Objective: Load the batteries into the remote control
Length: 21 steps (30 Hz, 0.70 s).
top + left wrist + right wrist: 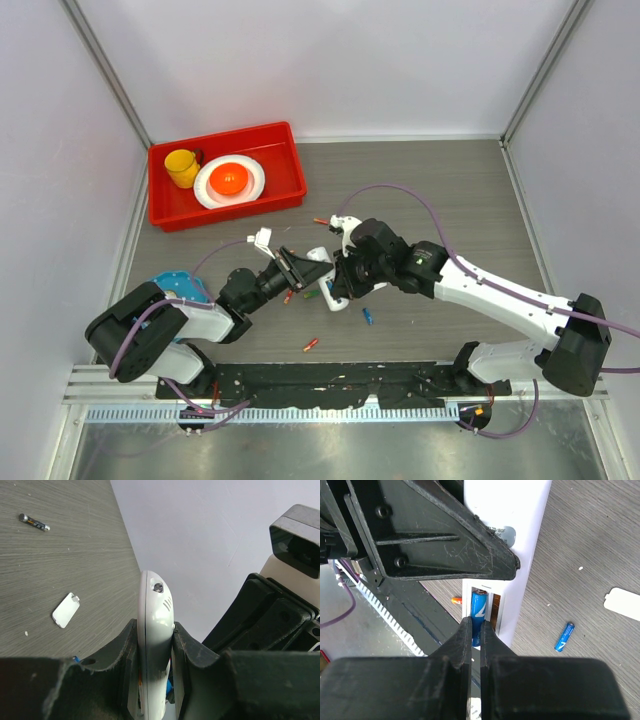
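The left arm (pixel 190 315) lies low and reaches toward the middle. The left gripper (pixel 155 632) squeezes the remote (pixel 156 605) from both sides. The right arm (pixel 490 290) bends in to meet it. The right gripper (pixel 478 630) pinches a battery (pixel 480 607).

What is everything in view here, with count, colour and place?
remote control: one, white, mid-table, held on edge.
blue battery: one, at the remote's open slot.
loose batteries: several, orange, red, green, blue, scattered on the table around the remote.
cover piece: one, white, flat on the table.
bin: one, red, far left.
cup: one, yellow, in the bin.
plate: one, white, in the bin, holding an orange round item.
left gripper: shut on the remote control.
right gripper: shut on the blue battery.
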Each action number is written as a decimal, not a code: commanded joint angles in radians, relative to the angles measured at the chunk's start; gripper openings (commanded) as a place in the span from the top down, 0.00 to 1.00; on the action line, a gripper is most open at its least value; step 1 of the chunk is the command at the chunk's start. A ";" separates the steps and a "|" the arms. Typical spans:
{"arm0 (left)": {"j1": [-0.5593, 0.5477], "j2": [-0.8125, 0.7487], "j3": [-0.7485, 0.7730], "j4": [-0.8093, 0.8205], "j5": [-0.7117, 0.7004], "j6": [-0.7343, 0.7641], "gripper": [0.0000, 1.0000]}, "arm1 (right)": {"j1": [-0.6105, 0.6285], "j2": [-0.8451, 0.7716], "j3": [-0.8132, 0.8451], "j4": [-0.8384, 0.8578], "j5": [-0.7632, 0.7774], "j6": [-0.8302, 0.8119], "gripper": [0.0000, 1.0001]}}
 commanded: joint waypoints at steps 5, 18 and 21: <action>-0.026 -0.038 0.047 0.273 -0.019 -0.024 1.00 | 0.004 0.028 -0.010 0.114 0.042 0.052 0.99; -0.046 -0.055 0.065 0.273 -0.031 -0.050 1.00 | 0.004 0.055 -0.018 0.174 0.094 0.078 0.99; -0.047 -0.061 0.072 0.273 -0.022 -0.061 1.00 | 0.004 0.054 -0.020 0.173 0.113 0.073 0.99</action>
